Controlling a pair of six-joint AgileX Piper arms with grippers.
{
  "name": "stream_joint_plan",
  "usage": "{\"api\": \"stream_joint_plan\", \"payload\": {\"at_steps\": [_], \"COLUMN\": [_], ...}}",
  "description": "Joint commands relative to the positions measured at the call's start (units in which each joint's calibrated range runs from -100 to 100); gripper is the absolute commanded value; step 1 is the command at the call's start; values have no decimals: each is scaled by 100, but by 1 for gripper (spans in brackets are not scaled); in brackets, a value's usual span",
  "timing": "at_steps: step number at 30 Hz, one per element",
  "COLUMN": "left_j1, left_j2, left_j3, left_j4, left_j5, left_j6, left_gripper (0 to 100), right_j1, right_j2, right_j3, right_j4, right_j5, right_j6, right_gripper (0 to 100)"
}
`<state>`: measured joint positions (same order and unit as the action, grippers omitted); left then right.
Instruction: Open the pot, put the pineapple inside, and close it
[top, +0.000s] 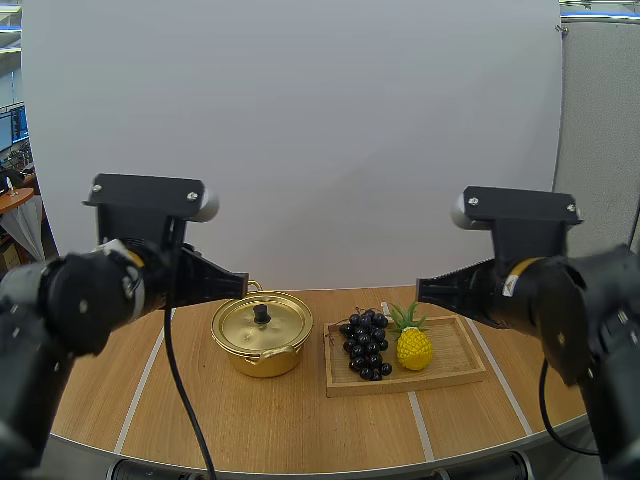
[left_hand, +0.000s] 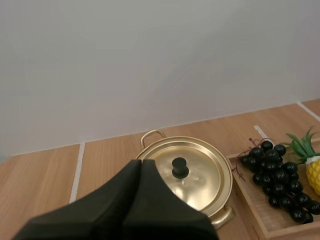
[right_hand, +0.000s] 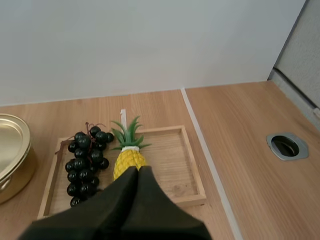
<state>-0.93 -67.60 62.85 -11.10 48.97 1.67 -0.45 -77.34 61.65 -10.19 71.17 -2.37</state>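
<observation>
The left claw (left_hand: 140, 167) is seen clenched on nothing, its fingers pressed into one dark wedge, held in the air just short of the pot (top: 262, 340) and pointed at it. The gold lid (left_hand: 205, 175) is seated on the pot, its black knob (left_hand: 180, 168) just past the claw's tip. The right claw (right_hand: 137, 172) is likewise clenched and empty, raised above the near rim of the wooden tray (top: 455, 350) and aimed at the pineapple (right_hand: 129, 161).

The pineapple is found on the tray, its green crown turned toward the far rim. The grapes (top: 366, 343) are laid just beside it, on the pot's side. Bare tray floor is left open on the pineapple's other side. Pot and tray are parted by a narrow strip of table (top: 250, 420). Broad bare wood is seen in front of both, up to the curved near edge.

White lines (top: 140, 385) are marked across the table. A metal-rimmed hole (right_hand: 286, 146) is set in the wood, well apart from the tray. A plain white panel (top: 300, 120) stands behind.
</observation>
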Motion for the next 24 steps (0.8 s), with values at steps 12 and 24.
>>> {"api": "stream_joint_plan", "payload": {"at_steps": [12, 24], "left_j1": [15, 15], "left_j2": [2038, 2445], "left_j3": [-303, -409], "left_j4": [-624, -808], "left_j5": [-646, -748], "left_j6": [937, 1013], "left_gripper": [0, 78], "right_j1": [-27, -27], "right_j2": [1978, 2078], "right_j3": [-58, -58], "right_j4": [303, 314], "right_j5": [-452, -650], "right_j6": [-96, -96], "right_gripper": [0, 49]}}
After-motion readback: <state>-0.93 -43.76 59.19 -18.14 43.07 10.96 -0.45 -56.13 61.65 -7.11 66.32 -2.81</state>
